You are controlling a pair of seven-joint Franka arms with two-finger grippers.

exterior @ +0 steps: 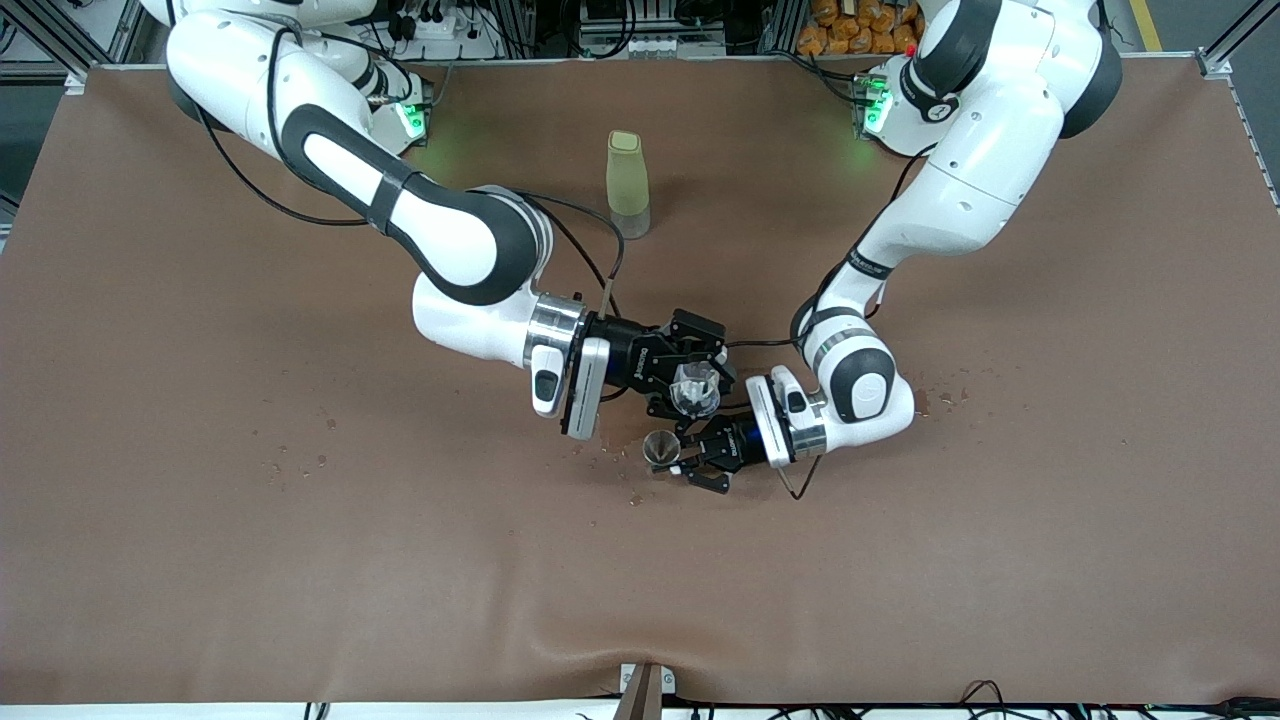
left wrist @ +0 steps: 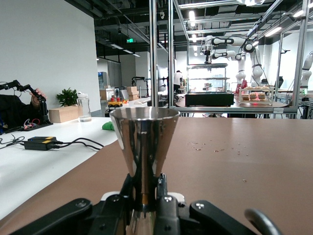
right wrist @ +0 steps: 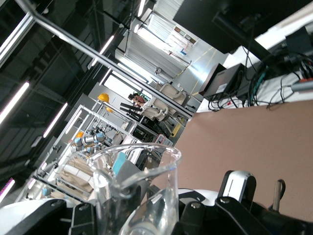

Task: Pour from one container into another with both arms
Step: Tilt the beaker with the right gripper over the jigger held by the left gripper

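My left gripper [exterior: 690,462] is shut on the waist of the steel jigger [exterior: 660,450], which is held upright well above the brown cloth. In the left wrist view the jigger [left wrist: 145,139] rises from between the fingers of the left gripper [left wrist: 145,192], its round rim on top. My right gripper [exterior: 692,388] is shut on the clear glass measuring cup [exterior: 696,390] and holds it tilted, well above and beside the jigger. The right wrist view shows the cup [right wrist: 139,188] close up, spout rim uppermost, inside the right gripper [right wrist: 139,218]. I cannot see what the cup contains.
A tall pale-green bottle [exterior: 627,185] stands upright in the middle of the table, farther from the front camera than both grippers. Small drops of clear liquid lie on the brown cloth [exterior: 300,560] near the jigger, with more drops farther off.
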